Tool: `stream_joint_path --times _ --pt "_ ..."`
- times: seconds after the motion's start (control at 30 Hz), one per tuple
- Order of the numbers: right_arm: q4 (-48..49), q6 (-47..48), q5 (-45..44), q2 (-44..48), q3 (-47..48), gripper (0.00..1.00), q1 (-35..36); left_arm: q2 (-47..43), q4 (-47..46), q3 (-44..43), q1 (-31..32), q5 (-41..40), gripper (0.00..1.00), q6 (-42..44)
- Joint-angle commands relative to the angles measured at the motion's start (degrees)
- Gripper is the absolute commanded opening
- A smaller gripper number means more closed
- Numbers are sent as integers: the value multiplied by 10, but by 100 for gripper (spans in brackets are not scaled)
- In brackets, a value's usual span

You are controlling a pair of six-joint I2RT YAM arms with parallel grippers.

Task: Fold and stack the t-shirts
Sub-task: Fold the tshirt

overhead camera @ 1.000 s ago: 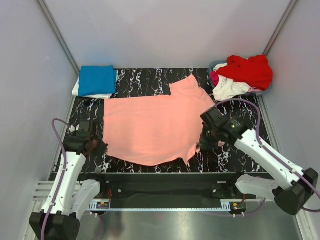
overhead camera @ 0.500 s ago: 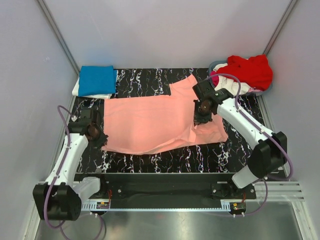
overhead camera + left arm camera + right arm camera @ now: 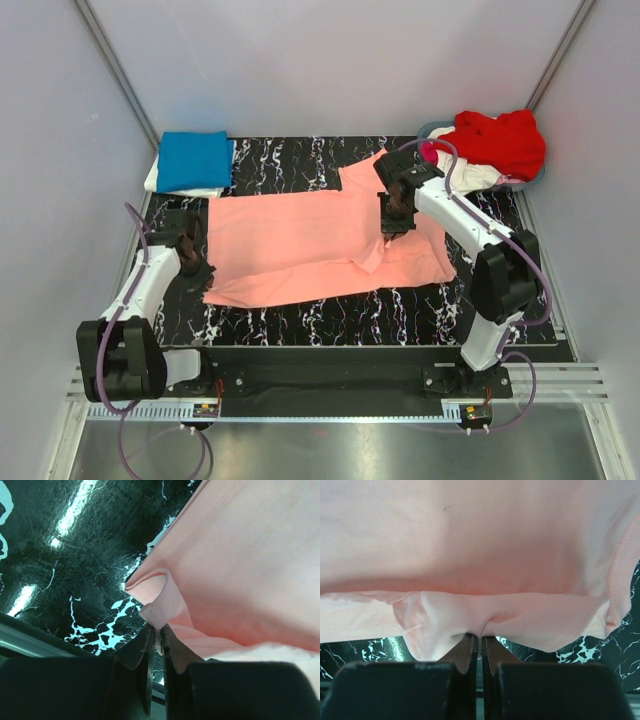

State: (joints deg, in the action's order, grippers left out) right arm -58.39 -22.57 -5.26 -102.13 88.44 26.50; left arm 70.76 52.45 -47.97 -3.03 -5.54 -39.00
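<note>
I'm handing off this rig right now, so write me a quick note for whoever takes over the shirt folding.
Left hand: shut on the near-left corner of the pink shirt.
Right hand: shut on its hem, over the right side.
The shirt is spread mid-table, fold unfinished.
Done: blue shirt folded atop white cloth, far left.
To do: finish this fold, stack it, then the red pile in the far-right basket.

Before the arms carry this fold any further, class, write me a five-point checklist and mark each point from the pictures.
1. Left gripper shut on the salmon shirt's edge: ok.
2. Right gripper shut on its folded hem: ok.
3. Both grips level across the table: not ok, the right sits farther back.
4. Layer under the fold lying flat: cannot tell.
5. Blue shirt folded at the far-left corner: ok.
</note>
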Motion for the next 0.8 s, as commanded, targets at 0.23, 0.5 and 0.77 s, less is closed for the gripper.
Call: stream_joint_path --times 0.23,0.5,0.77 --pt "-11 18 -56 -54 66 0 -22 72 -23 -59 -4 -32 21 24" --pt "-15 18 -70 -117 109 0 -32 165 -37 -85 -8 -40 26 30" --pt "-68 24 -78 -241 258 51 -79 165 -1 -148 -41 -49 50 38"
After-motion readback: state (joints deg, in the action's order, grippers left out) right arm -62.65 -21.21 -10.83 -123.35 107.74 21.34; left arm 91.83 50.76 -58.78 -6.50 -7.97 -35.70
